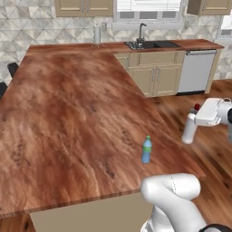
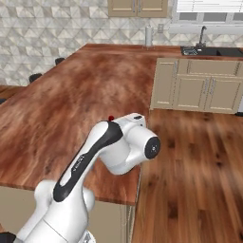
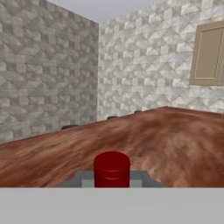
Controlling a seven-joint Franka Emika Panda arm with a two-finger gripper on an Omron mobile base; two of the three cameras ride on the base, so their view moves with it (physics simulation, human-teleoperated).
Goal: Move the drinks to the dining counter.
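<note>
My gripper (image 1: 196, 116) is shut on a white bottle with a red cap (image 1: 189, 130), gripped near its neck and held upright in the air by the right edge of the dining counter (image 1: 68, 118). In the hand view the red cap (image 3: 112, 168) sits between the grey fingers (image 3: 82, 179), with the counter's wood top stretching ahead. In the right base view the cap (image 2: 111, 117) peeks out behind the arm. A blue-green bottle (image 1: 146, 150) stands upright on the counter near its front right corner, left of the held bottle.
Behind the dining counter runs a narrower counter with a sink (image 1: 152, 44), a paper towel roll (image 1: 96, 34) and a dishwasher (image 1: 196, 71). Dark stools (image 1: 12, 69) stand along the counter's left side. Wooden floor (image 2: 199, 166) lies to the right.
</note>
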